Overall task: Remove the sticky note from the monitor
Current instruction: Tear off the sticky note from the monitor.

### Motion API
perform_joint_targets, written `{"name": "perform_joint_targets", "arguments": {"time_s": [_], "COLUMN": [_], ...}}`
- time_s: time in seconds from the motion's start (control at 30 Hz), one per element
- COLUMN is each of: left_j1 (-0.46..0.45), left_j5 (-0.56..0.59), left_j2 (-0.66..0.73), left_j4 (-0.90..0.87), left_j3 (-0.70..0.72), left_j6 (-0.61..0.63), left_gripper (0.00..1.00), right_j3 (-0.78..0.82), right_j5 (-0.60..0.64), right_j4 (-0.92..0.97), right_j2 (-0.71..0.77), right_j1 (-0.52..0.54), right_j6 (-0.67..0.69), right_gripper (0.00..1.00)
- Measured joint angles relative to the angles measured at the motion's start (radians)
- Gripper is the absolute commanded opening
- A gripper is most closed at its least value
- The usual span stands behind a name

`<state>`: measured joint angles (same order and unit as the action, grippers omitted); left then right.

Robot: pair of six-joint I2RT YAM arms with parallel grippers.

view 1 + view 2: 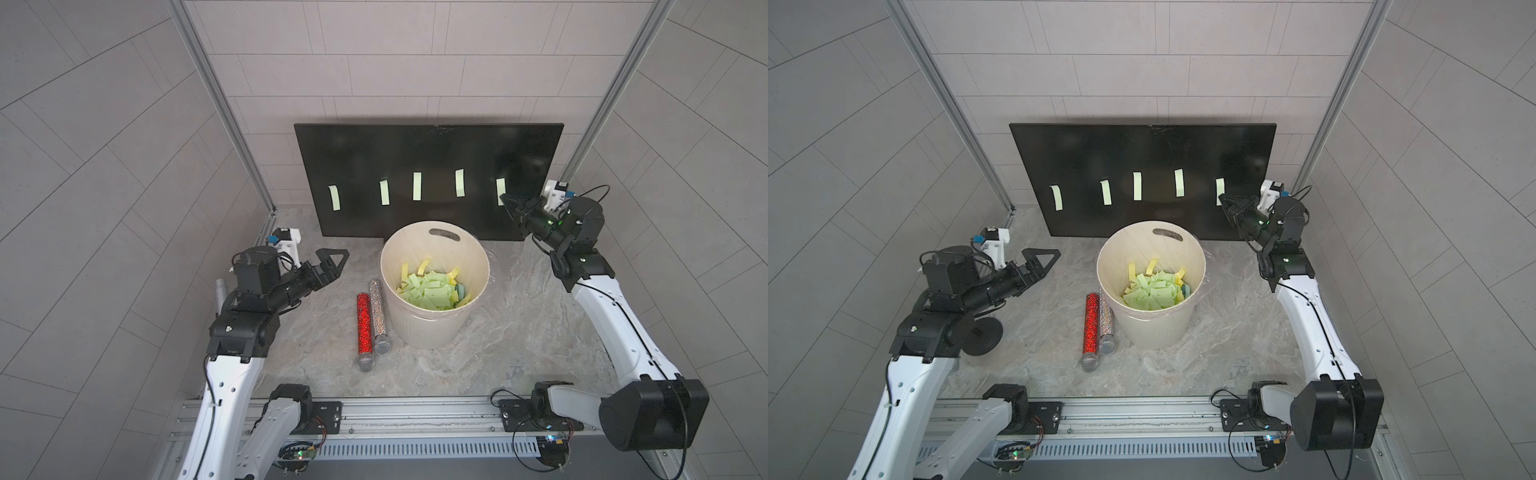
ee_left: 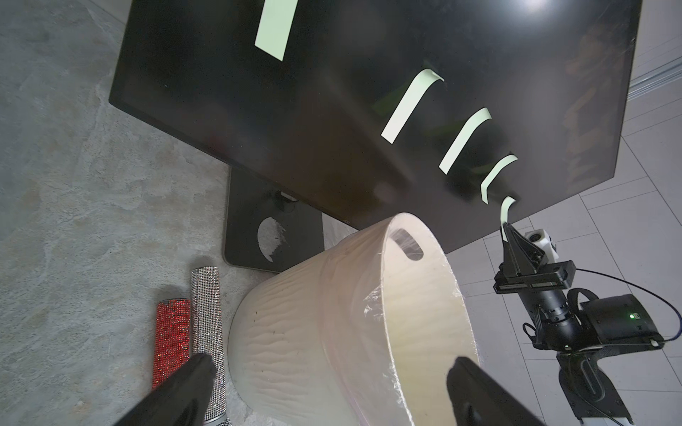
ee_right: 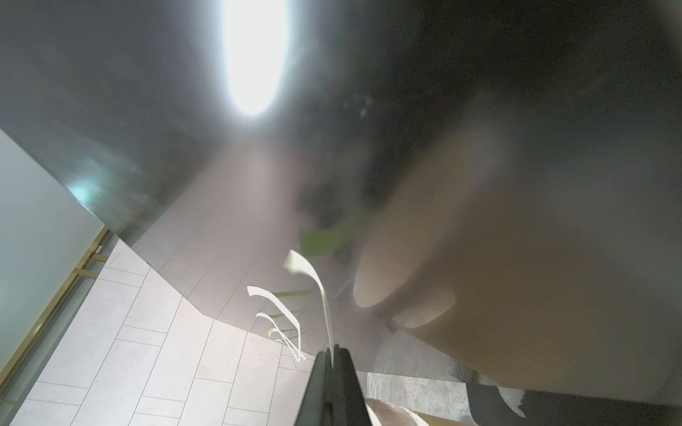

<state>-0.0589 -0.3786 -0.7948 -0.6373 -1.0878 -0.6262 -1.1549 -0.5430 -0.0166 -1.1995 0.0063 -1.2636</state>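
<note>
The bucket [image 1: 415,249] [image 1: 1133,245] [image 2: 313,324] stands on the table [image 1: 519,324] just in front of the monitor [image 1: 415,149] [image 1: 1133,149] [image 2: 295,129], near its middle, and has a clear liner [image 2: 372,306] folded over its rim. Its bottom is covered by a loose heap of slips [image 1: 428,291] [image 1: 1152,293], mostly pale green, with some yellow ones toward the back and side and one bluish piece at the edge of the heap. The monitor stands on its own base on the table with five pale green strips stuck in a row across its lower half. The note [image 1: 500,189] [image 1: 1219,188] [image 2: 507,208] [image 3: 313,273] at the right end of that row is stuck to the screen at its upper end, while its lower end bows off the glass into the right gripper [image 1: 505,199] [image 1: 1223,198] [image 2: 508,227] [image 3: 334,354], whose jaws are pinched fully together on it right at the screen. The other notes [image 1: 417,186] [image 1: 1137,186] hang untouched, their free ends curling a little off the glass. The left gripper [image 1: 332,259] [image 1: 1042,255] [image 2: 330,363] hangs above the table to the left of the bucket, well apart from the monitor, its jaws spread as wide as they go and holding nothing. A red mic [image 1: 363,324] [image 1: 1091,324] [image 2: 171,339] and a silver mic [image 1: 379,316] [image 1: 1105,316] [image 2: 206,313] lie side by side on the table, the silver one just beside the bucket's left wall.
</note>
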Motion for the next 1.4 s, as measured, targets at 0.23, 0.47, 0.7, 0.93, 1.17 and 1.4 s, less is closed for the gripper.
{"name": "perform_joint_targets", "arguments": {"time_s": [0.23, 0.47, 0.7, 0.93, 1.17, 1.4], "left_j1": [0.000, 0.000, 0.000, 0.000, 0.000, 0.000], "left_j5": [-0.010, -0.026, -0.043, -0.053, -0.063, -0.068], "left_j2": [0.002, 0.003, 0.003, 0.004, 0.004, 0.004], "left_j4": [0.000, -0.001, -0.005, -0.023, -0.040, -0.053], "left_j3": [0.000, 0.000, -0.003, -0.021, -0.037, -0.041], "left_j6": [-0.016, -0.034, -0.047, -0.056, -0.056, -0.056], "left_gripper": [1.00, 1.00, 1.00, 1.00, 1.00, 1.00], "right_j3": [0.017, 0.031, 0.029, -0.012, -0.071, -0.074], "right_j5": [-0.004, -0.021, -0.051, -0.065, 0.017, 0.169], "right_j4": [0.037, 0.089, 0.164, 0.286, 0.401, 0.478], "right_j2": [0.076, 0.143, 0.203, 0.225, 0.224, 0.179], "right_j1": [0.000, 0.019, 0.060, 0.161, 0.393, 0.634], "right_j6": [0.012, 0.034, 0.084, 0.179, 0.306, 0.402], "right_gripper": [0.00, 0.00, 0.00, 0.00, 0.00, 0.00]}}
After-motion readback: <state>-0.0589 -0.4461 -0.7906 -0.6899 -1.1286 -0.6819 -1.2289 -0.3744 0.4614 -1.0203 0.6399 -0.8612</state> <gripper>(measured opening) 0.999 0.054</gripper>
